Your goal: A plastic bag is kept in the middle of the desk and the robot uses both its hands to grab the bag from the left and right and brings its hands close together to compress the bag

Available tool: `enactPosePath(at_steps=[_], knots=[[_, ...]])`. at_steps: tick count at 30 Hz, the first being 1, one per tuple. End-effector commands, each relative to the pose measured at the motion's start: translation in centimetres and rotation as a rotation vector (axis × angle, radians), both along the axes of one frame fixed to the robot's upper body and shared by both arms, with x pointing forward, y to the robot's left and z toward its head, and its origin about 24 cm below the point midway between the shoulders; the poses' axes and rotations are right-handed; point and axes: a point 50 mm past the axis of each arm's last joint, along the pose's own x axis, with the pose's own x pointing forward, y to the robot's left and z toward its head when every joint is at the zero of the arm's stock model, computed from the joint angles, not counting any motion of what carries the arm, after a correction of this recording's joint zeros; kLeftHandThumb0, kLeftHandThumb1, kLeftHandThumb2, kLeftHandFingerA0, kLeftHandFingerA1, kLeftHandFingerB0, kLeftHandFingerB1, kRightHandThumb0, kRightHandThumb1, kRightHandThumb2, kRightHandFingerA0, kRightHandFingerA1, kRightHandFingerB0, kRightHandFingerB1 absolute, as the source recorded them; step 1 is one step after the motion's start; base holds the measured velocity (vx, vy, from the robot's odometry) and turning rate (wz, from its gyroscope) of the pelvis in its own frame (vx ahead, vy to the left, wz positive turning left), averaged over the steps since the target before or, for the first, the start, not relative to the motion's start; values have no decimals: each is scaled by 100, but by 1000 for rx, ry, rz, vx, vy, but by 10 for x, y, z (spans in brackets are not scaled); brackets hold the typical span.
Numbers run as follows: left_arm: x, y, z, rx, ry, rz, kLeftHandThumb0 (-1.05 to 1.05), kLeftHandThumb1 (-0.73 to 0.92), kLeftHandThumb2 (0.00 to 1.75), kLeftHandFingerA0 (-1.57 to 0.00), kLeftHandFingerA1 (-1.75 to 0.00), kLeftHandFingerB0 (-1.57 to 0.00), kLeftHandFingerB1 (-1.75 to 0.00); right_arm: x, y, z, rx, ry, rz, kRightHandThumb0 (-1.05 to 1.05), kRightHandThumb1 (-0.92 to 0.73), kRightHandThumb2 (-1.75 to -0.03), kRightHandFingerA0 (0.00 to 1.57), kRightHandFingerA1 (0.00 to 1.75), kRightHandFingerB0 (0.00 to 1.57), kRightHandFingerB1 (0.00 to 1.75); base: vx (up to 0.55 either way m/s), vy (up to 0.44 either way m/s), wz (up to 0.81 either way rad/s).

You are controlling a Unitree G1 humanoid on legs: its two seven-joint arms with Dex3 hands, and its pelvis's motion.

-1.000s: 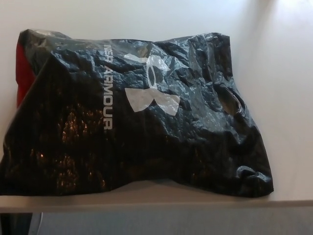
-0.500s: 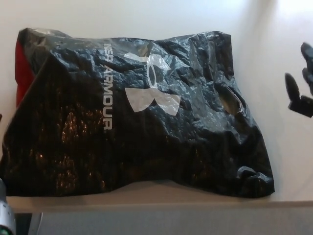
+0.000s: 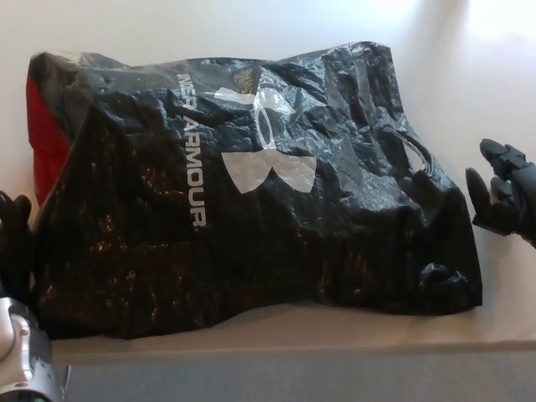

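Note:
A large crumpled black plastic bag (image 3: 251,184) with a white logo and lettering lies across the middle of the white desk (image 3: 251,25), with a red patch showing at its left end. My left hand (image 3: 15,234) sits at the bag's left edge, dark fingers raised and touching or nearly touching the plastic; its silver wrist shows at the bottom left corner. My right hand (image 3: 502,197) is open just off the bag's right edge, fingers apart, a small gap from the plastic.
The desk's front edge (image 3: 335,343) runs along the bottom, just below the bag. Bare white desk surface lies behind the bag and to its right.
Both hands have come in towards the bag: the left now shows at its left edge, the right has moved lower and closer. The bag's left side has been pushed in, and its right side has shifted slightly back and to the right.

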Motion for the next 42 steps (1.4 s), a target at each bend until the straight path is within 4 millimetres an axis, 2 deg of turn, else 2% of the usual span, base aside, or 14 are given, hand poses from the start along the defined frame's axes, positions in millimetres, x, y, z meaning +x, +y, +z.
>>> enactPosePath(at_steps=[1, 5, 6, 7, 9, 10, 11, 15, 26, 36, 39, 40, 41, 42], knots=[[-4, 3, -9, -82, 28, -42, -82, 92, 78, -18, -40, -15, -31, -13, 7, -25, 74, 61, -11, -91, -77, -114, 1, 21, 0, 9, 0, 0, 0], [0, 3, -10, -227, 1, -128, -35, 53, 113, -1, -50, 0, -49, -15, 13, -30, 135, 48, 2, -88, -75, -114, 1, 22, 0, 13, 0, 0, 0], [3, 1, -9, -282, -7, -171, -83, 81, 117, -14, -52, 0, -35, -16, 15, -32, 158, 52, -4, -88, -92, -67, 0, 27, 0, 0, 0, 0, 0], [6, -1, -8, -319, -12, -213, -78, 79, 117, -5, -48, -4, -33, -16, 18, -34, 176, 55, -13, -91, -76, -115, 1, 21, 0, 9, 0, 0, 0], [16, -9, -2, -345, -23, -256, -81, 81, 117, -1, -46, -13, -29, -11, 14, -27, 173, 37, -24, -93, -77, -115, 1, 21, 0, 7, 0, 0, 0], [18, -12, 0, -351, -24, -281, -76, 92, 80, -6, -35, -7, -23, -11, 16, -27, 178, 34, -24, -92, -77, -115, 2, 24, 0, 8, 0, 0, 0], [19, -15, 1, -354, -24, -307, -75, 81, 118, -2, -38, -7, -24, -10, 19, -27, 193, 31, -25, -91, -76, -115, 4, 26, 0, 9, 0, 0, 0], [29, -30, 7, -321, 8, -415, -86, 92, 129, 0, -17, 0, -13, -7, 31, -24, 287, -33, -34, -96, -81, -117, 0, 20, 0, 5, 0, 0, 0], [34, -114, -13, -381, 94, -646, -85, 92, 132, 0, -16, 0, -11, -23, 102, -29, 605, -252, -122, -88, -85, -122, 10, 47, 0, 14, 0, 0, 0], [22, -134, -27, -430, 92, -581, -82, 92, 130, 0, -16, 0, -13, -32, 101, -36, 683, -267, -191, -87, -85, -120, 12, 47, 0, 13, 0, 0, 0], [19, -142, -31, -433, 109, -560, -79, 92, 129, 0, -17, 0, -15, -34, 102, -38, 679, -258, -189, -86, -92, -83, 18, 39, 1, 15, 0, 0, 0], [21, -154, -27, -420, 92, -564, -77, 92, 129, 0, -18, 0, -16, -31, 108, -35, 677, -257, -176, -86, -84, -119, 14, 49, 0, 15, 0, 0, 0], [22, -164, -25, -421, 82, -568, -78, 92, 129, 0, -17, 0, -15, -30, 113, -34, 666, -254, -164, -81, -92, -76, 15, 36, 2, 16, 0, 0, 0], [21, -167, -24, -410, 79, -567, -77, 92, 129, 0, -19, 0, -17, -31, 115, -34, 658, -251, -155, -85, -83, -117, 15, 50, 0, 16, 0, 0, 0]])
